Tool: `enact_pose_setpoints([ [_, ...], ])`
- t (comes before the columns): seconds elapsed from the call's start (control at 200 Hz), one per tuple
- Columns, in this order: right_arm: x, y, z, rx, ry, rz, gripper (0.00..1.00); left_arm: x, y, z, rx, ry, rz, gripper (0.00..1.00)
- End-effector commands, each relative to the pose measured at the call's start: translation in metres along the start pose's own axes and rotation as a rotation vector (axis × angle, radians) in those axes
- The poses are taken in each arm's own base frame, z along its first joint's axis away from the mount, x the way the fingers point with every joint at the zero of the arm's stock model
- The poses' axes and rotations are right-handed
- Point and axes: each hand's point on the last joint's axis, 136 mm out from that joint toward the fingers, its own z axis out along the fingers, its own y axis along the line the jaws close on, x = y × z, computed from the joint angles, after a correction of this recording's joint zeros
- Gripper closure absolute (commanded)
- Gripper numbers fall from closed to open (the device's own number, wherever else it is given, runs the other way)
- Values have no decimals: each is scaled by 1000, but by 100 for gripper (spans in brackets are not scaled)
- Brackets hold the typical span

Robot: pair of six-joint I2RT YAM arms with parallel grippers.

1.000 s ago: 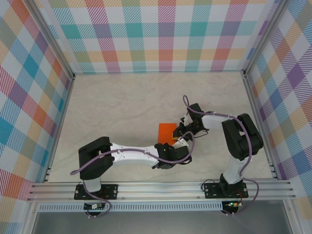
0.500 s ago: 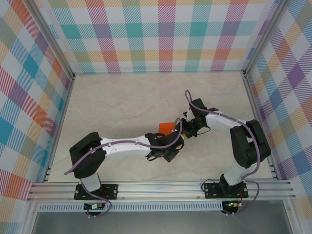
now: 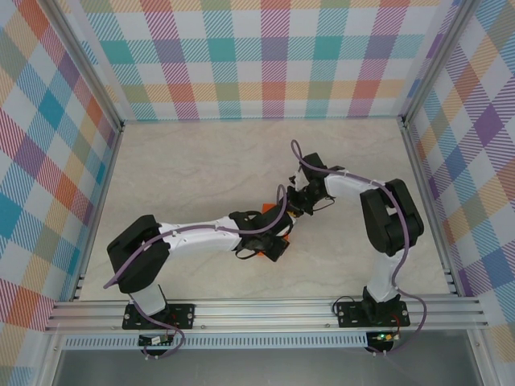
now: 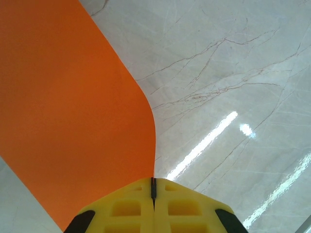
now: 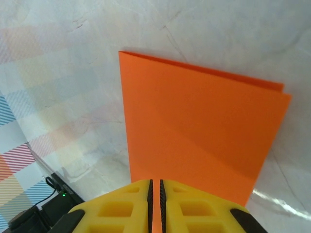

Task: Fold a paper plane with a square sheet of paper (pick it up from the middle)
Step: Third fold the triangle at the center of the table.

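The square sheet of paper is bright orange and folded in half into a rectangle, its two layers showing at the far corner. My right gripper is shut on its near edge, with orange between the pads. The left gripper is shut on another edge, where the sheet curves up off the table. From above, the two grippers meet mid-table, left gripper near and right gripper just beyond. Small bits of the sheet peek out from under the left wrist. A paper plane is out of view.
The pale marble tabletop lies inside checked walls, with an aluminium rail along the near edge. A purple cable loops off the right wrist. A dark base with a green light sits at the lower left of the right wrist view.
The right gripper moved slightly toward the back with the sheet. The left wrist now covers most of the orange patch seen earlier, and the right arm's elbow has swung in.
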Motion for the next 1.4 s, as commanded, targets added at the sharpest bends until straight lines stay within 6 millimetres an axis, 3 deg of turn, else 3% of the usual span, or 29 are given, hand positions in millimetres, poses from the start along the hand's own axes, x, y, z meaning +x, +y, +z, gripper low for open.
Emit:
enact_pose_setpoints([
  [0.0,3,-13,10,66,47,-11,87,-2,0,-6,49,-12,-41,100],
  [0.18,4,-34,20,153,70,-22,87,-7,7,-7,77,-13,-74,100],
  [0.45,9,-45,26,199,97,-43,87,-11,29,-4,105,8,-139,100],
  [0.86,8,-41,26,184,97,-43,86,-10,56,7,51,41,-174,100],
  [1.395,11,-38,23,172,96,-32,84,-10,71,18,8,64,-159,100],
])
